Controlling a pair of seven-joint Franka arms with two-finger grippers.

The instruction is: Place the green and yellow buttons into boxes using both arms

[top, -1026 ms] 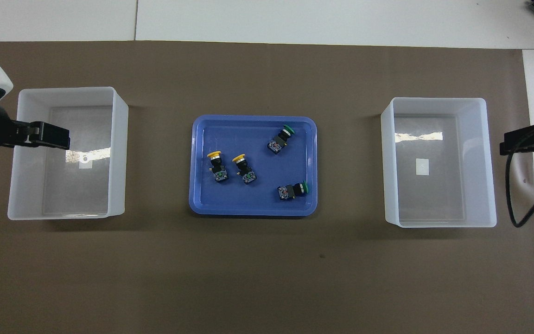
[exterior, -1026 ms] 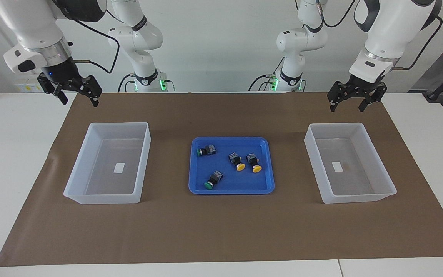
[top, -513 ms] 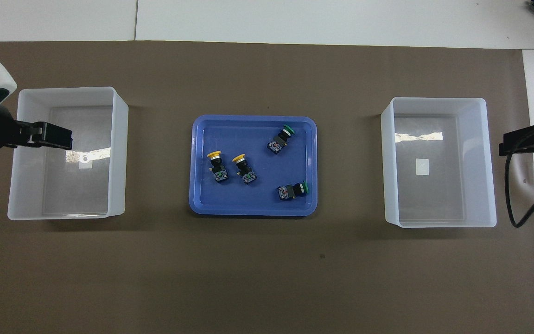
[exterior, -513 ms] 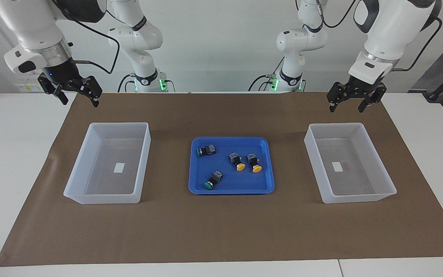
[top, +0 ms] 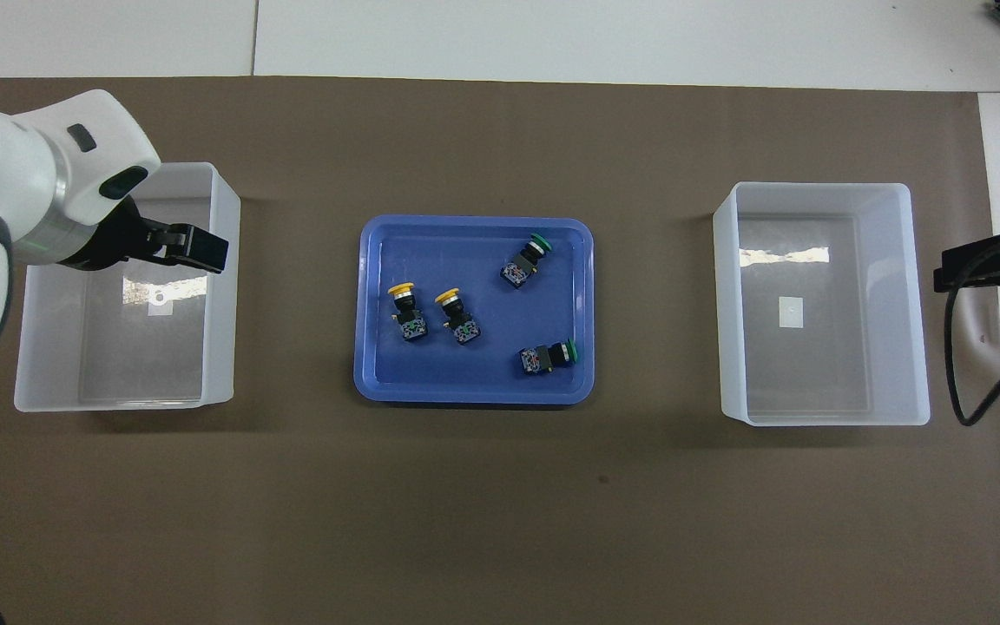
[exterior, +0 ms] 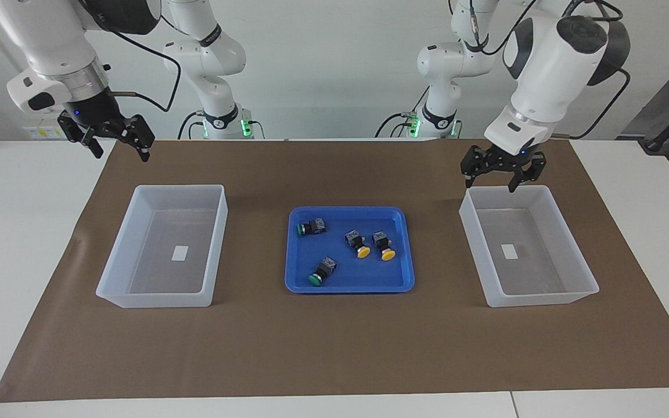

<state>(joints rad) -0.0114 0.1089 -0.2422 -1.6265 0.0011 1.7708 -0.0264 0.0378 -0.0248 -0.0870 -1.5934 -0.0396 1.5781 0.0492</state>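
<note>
So all four buttons are sitting loose in the blue tray [exterior: 349, 287] in the middle of the brown mat [exterior: 334, 348] on the white surface [exterior: 21, 232]. The two yellow buttons [exterior: 356, 242] [exterior: 383, 245] are lying side by side toward the left arm's end of the tray. The two green buttons [exterior: 311, 227] [exterior: 323, 271] are lying toward the right arm's end, one nearer the robots and one farther. Each arm is getting its own box beside the tray, the left-end box [exterior: 543, 299] and the right-end box [exterior: 154, 300], and both are sitting empty. My guess is the layout is splitting the work by colour, so neither arm is crossing the other. The left claw [exterior: 489, 186] is hanging over its box with fingers spread, holding nothing, moving toward the tray, so I'm reading it as heading for the yellows. The right claw [exterior: 121, 152] is hovering over the mat's edge at its own end, also spread and empty, looking like it's waiting.
</note>
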